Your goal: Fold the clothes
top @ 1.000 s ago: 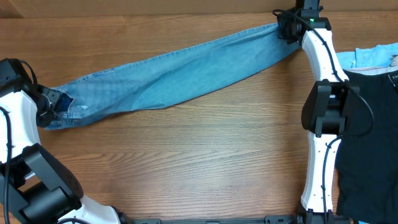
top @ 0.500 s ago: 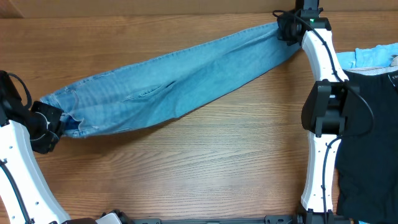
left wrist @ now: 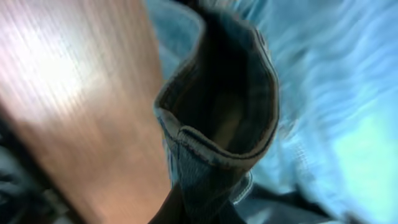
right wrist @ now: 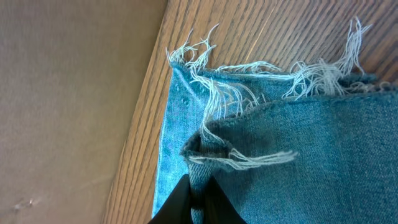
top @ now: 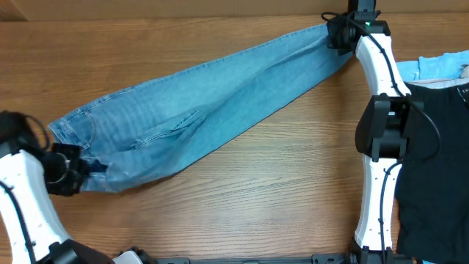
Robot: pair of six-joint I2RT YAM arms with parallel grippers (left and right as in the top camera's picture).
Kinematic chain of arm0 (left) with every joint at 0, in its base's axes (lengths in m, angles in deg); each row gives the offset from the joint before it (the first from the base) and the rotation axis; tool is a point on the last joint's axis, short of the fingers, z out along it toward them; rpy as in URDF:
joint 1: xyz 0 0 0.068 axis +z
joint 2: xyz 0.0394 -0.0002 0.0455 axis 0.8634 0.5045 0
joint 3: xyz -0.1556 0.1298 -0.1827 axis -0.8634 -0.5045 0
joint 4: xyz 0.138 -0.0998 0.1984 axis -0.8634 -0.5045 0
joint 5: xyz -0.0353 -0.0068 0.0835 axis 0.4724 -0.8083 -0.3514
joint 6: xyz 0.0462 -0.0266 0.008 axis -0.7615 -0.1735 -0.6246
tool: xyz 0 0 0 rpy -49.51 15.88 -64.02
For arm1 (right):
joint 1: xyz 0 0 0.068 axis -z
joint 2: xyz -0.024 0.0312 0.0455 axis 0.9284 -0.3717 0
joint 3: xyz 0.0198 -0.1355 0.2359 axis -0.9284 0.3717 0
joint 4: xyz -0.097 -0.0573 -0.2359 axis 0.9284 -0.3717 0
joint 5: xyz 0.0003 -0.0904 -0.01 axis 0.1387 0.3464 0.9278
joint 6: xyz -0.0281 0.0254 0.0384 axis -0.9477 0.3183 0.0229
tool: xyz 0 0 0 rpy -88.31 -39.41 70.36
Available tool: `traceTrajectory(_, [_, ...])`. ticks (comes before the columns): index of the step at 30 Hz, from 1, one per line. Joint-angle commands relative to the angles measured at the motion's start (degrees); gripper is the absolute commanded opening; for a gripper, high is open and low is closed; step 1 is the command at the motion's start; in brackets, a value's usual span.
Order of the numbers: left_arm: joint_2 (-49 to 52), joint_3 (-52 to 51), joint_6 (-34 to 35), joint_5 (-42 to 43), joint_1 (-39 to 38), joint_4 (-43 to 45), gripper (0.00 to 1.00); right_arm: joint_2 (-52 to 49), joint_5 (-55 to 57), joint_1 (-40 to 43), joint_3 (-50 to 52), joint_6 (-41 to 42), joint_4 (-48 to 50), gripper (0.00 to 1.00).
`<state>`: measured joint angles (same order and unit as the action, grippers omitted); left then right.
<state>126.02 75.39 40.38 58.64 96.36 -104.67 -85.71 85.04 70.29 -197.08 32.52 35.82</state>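
Down at the near left, the left gripper (top: 89,167) has its jaws pinched tight on the jeans (top: 212,99) at the waist end. The left wrist view is blurred, but there it is: the two dark fingers (left wrist: 186,208) meet at the bottom of the frame on a thick fold of waistband (left wrist: 211,155), which loops open above them, dark inside. Bare table (top: 256,191) shows to the left of that fold.

From that grip the jeans run out long above the table, held up between the grippers, on a diagonal from near left up to far right. They're widest at the waist end, with a stitched pocket seam showing there, and they narrow as they go. The denim looks light blue and faded, with only a few soft creases.

Off to the right, a black garment (top: 440,147) lies on the table behind the right arm, and a pale blue cloth (top: 440,67) peeks out at its far edge. Both are well apart from the jeans.

At the far edge, the right gripper (top: 335,33) is clamped on the leg end. Its wrist view shows the fingertips (right wrist: 186,202) closed on a bunched corner of denim just below the frayed hem (right wrist: 249,87), whose white threads trail over the wood near the table's edge.
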Motion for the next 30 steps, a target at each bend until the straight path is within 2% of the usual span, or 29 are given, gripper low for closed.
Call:
traceTrajectory(1, [1.49, -0.31, 2.82, 10.23, 7.58, 4.92, 0.04, -0.55, 1.46, 0.20, -0.50, -0.13, 0.24, 0.09])
traceTrajectory(4, [5.20, -0.31, 3.80, 11.17, 12.74, 8.70, 0.04, -0.55, 1.53, 0.20, -0.50, -0.13, 0.17, 0.09])
traceTrajectory(6, [9.16, -0.31, 4.98, 11.06, 12.92, 12.31, 0.04, -0.55, 1.81, 0.20, -0.50, -0.13, 0.17, 0.09])
traceTrajectory(9, [15.21, -0.31, 7.26, 12.61, 12.94, 22.21, 0.04, -0.55, 1.86, 0.20, -0.50, -0.11, 1.03, 0.09])
traceTrajectory(15, [17.09, 0.09, 9.64, 12.46, 12.92, 35.17, 0.04, -0.55, 0.57, 0.20, -0.50, -0.09, 6.10, 0.10])
traceTrajectory(18, [17.09, 0.09, 9.53, 5.11, 12.11, 37.53, 0.04, -0.55, 1.38, 0.13, -0.50, -0.09, 8.66, 0.11])
traceTrajectory(19, [17.09, 0.09, 9.33, 1.81, 11.56, 37.77, 0.06, -0.57, 1.64, 0.07, -0.48, -0.11, 9.35, 0.15])
traceTrajectory(20, [17.09, 0.09, 8.33, -2.84, 10.45, 38.60, 0.13, -0.57, 2.54, -0.22, 0.33, -0.09, 10.95, 0.29])
traceTrajectory(21, [17.09, 0.09, 6.91, -4.74, 9.22, 39.58, 0.32, -0.57, 3.54, -0.52, 1.22, -0.11, 12.07, 0.52])
traceTrajectory(22, [17.11, 0.09, 4.02, -4.92, 8.04, 41.31, 0.56, -0.57, 4.13, -0.79, 2.54, -0.13, 14.03, 0.71])
traceTrajectory(23, [17.14, 0.09, -0.85, -4.76, 6.54, 44.30, 0.82, -0.57, 4.17, -0.94, 3.89, -0.17, 15.98, 0.82])
traceTrajectory(24, [17.14, 0.09, -4.17, -4.37, 5.66, 46.27, 0.92, -0.57, 3.87, -1.01, 4.50, -1.03, 17.16, 0.86])
traceTrajectory(25, [17.14, 0.13, -8.50, -3.50, 4.72, 48.72, 1.00, -0.57, 1.99, -1.03, 5.07, -4.22, 19.37, 0.92])
traceTrajectory(26, [17.11, 0.92, -13.05, -2.08, 3.54, 50.95, 1.00, -0.55, -5.70, -1.03, 5.09, -14.05, 24.37, 0.98])
traceTrajectory(27, [17.07, 2.49, -14.99, -1.64, 2.84, 50.82, 1.00, -0.48, -12.31, -0.76, 4.66, -20.04, 26.82, 1.00])
traceTrajectory(28, [16.98, 5.18, -15.82, -1.57, 2.23, 49.07, 1.00, 0.02, -19.74, 0.35, 2.14, -25.97, 23.61, 1.00])
traceTrajectory(30, [16.96, 13.03, -15.93, 0.31, 1.14, 38.97, 1.00, 0.83, -28.48, 1.84, -1.03, -35.12, 17.92, 0.98])
